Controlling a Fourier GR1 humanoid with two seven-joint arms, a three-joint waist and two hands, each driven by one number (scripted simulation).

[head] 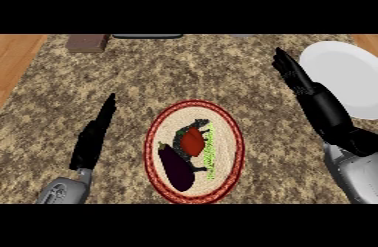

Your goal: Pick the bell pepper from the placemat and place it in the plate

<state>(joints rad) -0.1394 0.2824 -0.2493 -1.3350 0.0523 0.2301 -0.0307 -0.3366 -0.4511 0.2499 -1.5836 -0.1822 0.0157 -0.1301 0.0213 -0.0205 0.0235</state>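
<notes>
A red bell pepper (pixel 193 141) with a dark stem end lies on an oval woven placemat (pixel 225 126) with a dark red rim, at the counter's middle. Beside it on the mat rests a dark purple eggplant (pixel 176 167). A white plate (pixel 343 76) sits at the right edge. My right hand (pixel 293 73) is held edge-on with straight fingers, just left of the plate and well above and right of the pepper, holding nothing. My left hand (pixel 96 133) stands open, fingers straight, left of the placemat.
The counter top (pixel 111 76) is speckled brown stone, with wood (pixel 18 56) showing at the far left. A brown block (pixel 88 42) and a dark flat object (pixel 148 36) lie along the back edge.
</notes>
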